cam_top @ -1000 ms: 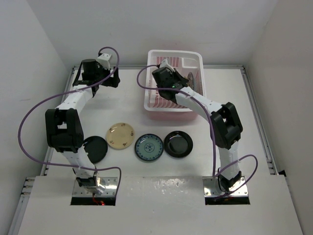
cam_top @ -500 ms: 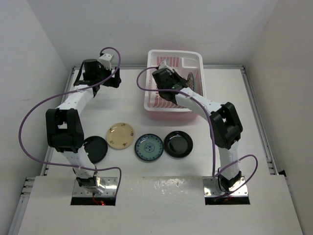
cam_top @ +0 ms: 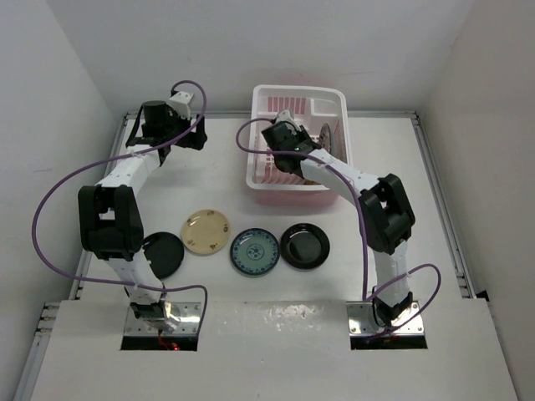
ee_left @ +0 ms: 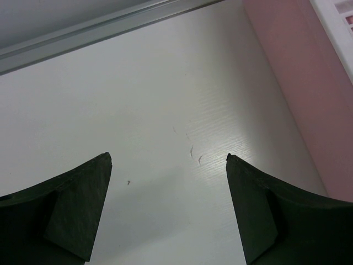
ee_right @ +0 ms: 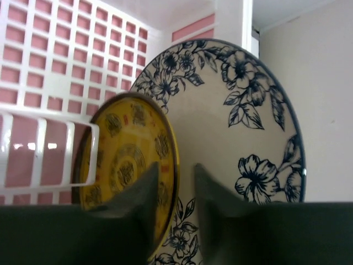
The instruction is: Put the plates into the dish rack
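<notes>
Right wrist view shows the right gripper [ee_right: 175,165] at a narrow gap, astride the rim of the yellow plate [ee_right: 121,160]. I cannot tell if it presses the rim. This plate stands on edge in the dish rack [ee_right: 49,72], close beside the flowered plate [ee_right: 242,127]; I judge upright plates save room. At 6 o'clock from the rack, a black plate [cam_top: 161,253], cream plate [cam_top: 206,231], blue-green plate [cam_top: 254,251] and second black plate [cam_top: 305,246] wait flat on the tabletop [cam_top: 418,209]. The left gripper [ee_left: 168,160], wide and empty, hovers at 9 o'clock of the rack, probably to keep clear.
</notes>
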